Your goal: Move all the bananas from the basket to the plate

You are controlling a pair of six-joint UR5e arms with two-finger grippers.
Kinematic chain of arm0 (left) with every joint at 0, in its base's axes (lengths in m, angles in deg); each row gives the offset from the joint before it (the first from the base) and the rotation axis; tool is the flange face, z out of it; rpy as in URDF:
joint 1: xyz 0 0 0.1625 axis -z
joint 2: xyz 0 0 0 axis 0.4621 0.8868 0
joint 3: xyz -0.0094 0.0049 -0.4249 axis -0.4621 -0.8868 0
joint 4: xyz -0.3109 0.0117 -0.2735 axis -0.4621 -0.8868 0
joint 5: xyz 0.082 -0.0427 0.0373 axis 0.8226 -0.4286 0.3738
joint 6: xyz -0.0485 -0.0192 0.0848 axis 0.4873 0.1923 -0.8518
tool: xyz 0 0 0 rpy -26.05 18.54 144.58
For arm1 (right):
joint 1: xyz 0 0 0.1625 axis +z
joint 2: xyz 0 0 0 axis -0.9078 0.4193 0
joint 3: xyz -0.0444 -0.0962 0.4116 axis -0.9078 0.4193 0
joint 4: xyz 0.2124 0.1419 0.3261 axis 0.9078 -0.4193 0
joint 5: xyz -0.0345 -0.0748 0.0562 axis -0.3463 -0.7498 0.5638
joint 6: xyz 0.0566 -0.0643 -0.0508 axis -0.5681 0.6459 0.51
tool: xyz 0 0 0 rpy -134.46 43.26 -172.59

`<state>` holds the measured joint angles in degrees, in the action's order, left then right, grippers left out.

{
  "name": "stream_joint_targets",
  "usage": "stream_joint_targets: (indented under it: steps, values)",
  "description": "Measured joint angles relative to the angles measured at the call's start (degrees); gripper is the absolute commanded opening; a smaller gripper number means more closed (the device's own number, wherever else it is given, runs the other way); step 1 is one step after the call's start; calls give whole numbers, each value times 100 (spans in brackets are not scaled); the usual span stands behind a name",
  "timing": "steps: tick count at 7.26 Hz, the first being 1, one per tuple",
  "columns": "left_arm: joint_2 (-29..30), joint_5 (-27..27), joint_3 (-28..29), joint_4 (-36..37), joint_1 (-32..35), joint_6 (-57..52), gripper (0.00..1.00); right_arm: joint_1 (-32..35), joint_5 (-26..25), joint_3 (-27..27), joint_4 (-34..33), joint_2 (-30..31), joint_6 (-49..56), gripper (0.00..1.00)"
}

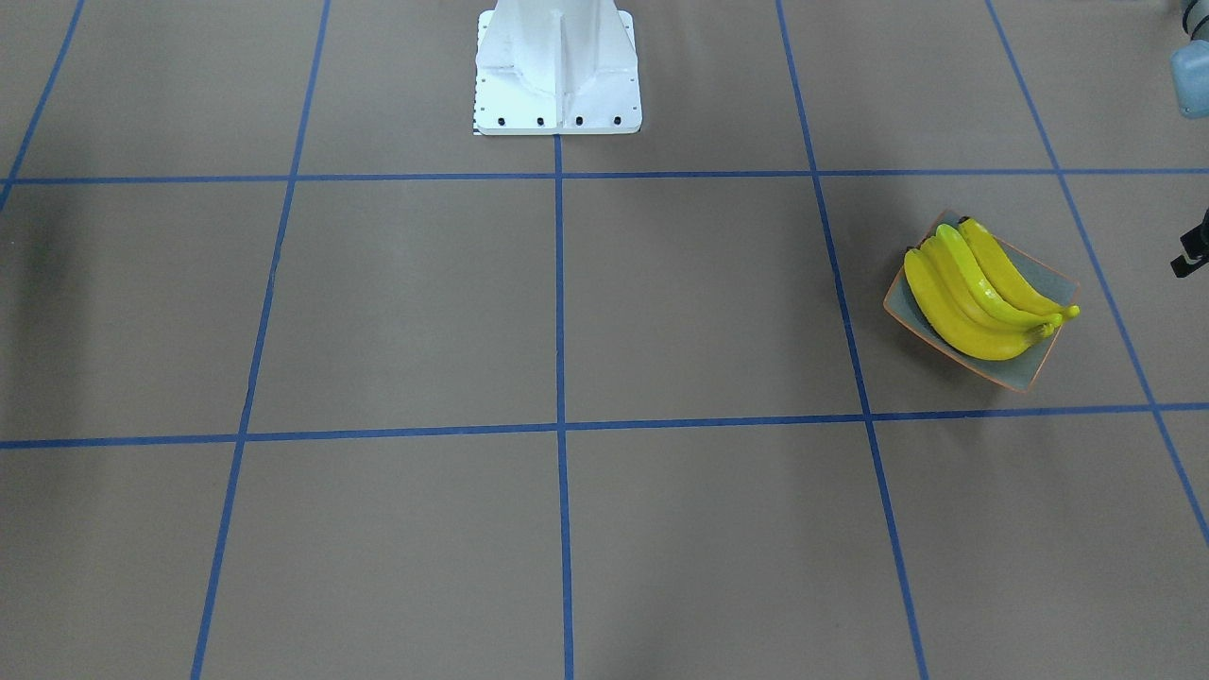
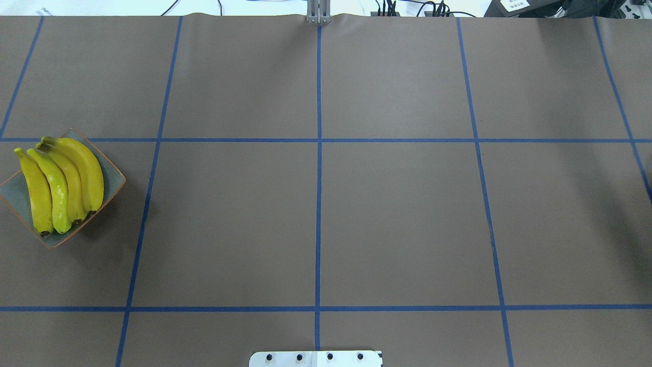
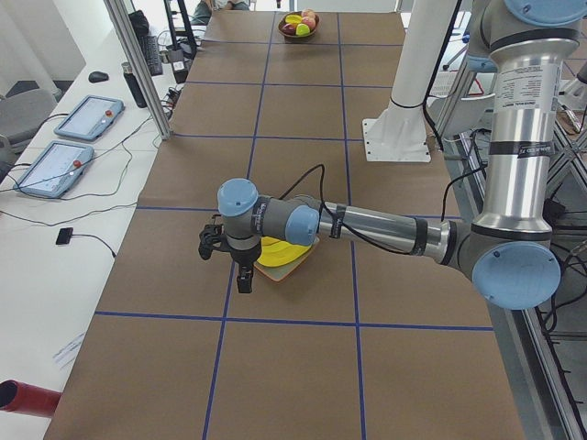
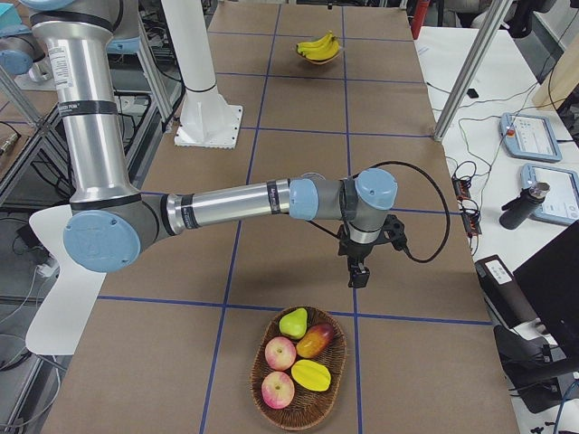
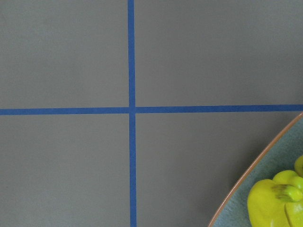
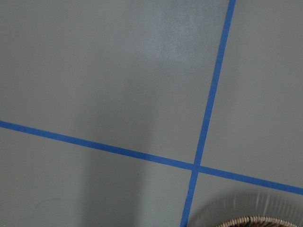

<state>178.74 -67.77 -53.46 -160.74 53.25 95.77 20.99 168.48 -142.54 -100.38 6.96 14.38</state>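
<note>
Several yellow bananas (image 1: pixel 982 293) lie side by side on the grey-green, orange-rimmed plate (image 1: pixel 1060 280), which is at the table's left end in the overhead view (image 2: pixel 12 192). The wicker basket (image 4: pixel 298 421) stands at the opposite end and holds a pear, apples, a mango and a yellow star-shaped fruit. My left gripper (image 3: pixel 243 280) hangs beside the plate, and the left wrist view shows the plate's rim (image 5: pixel 265 165) and a banana tip (image 5: pixel 274 203). My right gripper (image 4: pixel 358 276) hangs just beyond the basket. I cannot tell whether either gripper is open or shut.
The white robot base (image 1: pixel 557 76) stands at the middle of the table's near edge (image 2: pixel 316 358). Blue tape lines grid the brown table. Metal posts and teach pendants (image 3: pixel 87 117) stand along the operators' side. The basket rim shows in the right wrist view (image 6: pixel 255 221).
</note>
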Motion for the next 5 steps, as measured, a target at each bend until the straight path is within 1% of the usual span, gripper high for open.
stream_joint_targets:
  steps: [1, 2, 5]
  values:
    - [-6, -269, 63, -14, 0, -2, 100, 2, 22, -2, -9, 2, 7, 100]
    - [0, -406, 127, -27, -1, -5, 100, 2, 39, -4, -12, 2, 10, 100]
    - [89, -438, 303, -12, 1, -11, 100, 41, 62, -4, -15, 11, 17, 100]
